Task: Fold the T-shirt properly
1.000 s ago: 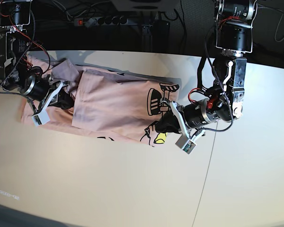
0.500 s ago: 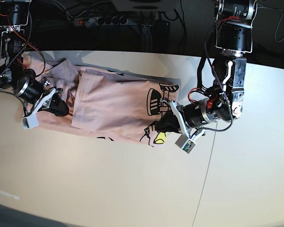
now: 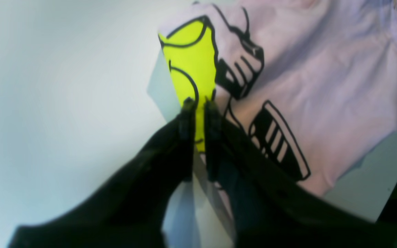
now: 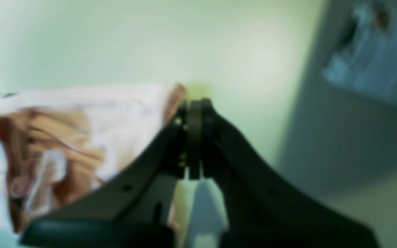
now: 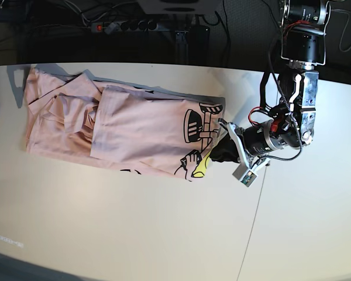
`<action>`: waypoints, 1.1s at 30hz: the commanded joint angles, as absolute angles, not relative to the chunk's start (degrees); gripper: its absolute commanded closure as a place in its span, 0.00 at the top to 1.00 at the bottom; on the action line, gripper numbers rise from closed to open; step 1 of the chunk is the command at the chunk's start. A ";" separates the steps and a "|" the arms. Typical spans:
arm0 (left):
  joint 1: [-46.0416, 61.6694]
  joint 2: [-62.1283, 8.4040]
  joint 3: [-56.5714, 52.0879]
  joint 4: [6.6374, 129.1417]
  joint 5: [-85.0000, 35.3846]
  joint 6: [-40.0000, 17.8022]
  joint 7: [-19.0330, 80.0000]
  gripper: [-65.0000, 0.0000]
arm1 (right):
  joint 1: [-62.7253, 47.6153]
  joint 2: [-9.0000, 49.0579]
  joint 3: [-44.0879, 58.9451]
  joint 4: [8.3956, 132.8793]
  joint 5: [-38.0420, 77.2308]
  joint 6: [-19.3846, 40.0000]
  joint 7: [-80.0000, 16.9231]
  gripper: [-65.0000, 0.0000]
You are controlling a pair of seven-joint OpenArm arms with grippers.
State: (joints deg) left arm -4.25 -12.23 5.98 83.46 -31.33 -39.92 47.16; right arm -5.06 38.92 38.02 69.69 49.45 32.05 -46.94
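T-shirt (image 5: 134, 126): soft matt pink cloth; table (image 5: 134, 228): smooth pale matt surface

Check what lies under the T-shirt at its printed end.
The white table under the T-shirt. The left end effector sits at the yellow print; beneath the folded layers, nothing else shows.

The T-shirt (image 5: 123, 126) is pale pink and lies spread across the upper left and middle of the base view, flat on the white surface, its long axis running left to right. It is partly folded: a broad panel is laid over the middle, and the left end is bunched into loose creases and overlapping flaps. At its right end sits the print, bold black outlined shapes with striped blocks and a bright yellow patch (image 3: 191, 65) at the lower right corner (the yellow fills the upper middle of the left wrist view). In the right wrist view the cloth shows only as a blurred pinkish heap at left.
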 commanded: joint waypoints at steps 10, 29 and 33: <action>-3.51 -12.43 5.87 84.23 -32.36 -40.00 46.28 0.19 | -4.62 42.04 32.23 54.22 59.66 34.83 -48.95 0.47; -3.51 -13.52 5.87 84.23 -32.27 -40.00 46.09 0.19 | -4.47 35.79 19.99 54.22 62.59 34.87 -51.51 0.47; -3.51 -13.52 5.87 84.23 -32.29 -40.00 46.09 0.19 | -4.47 35.03 19.99 54.19 62.52 34.87 -51.51 0.47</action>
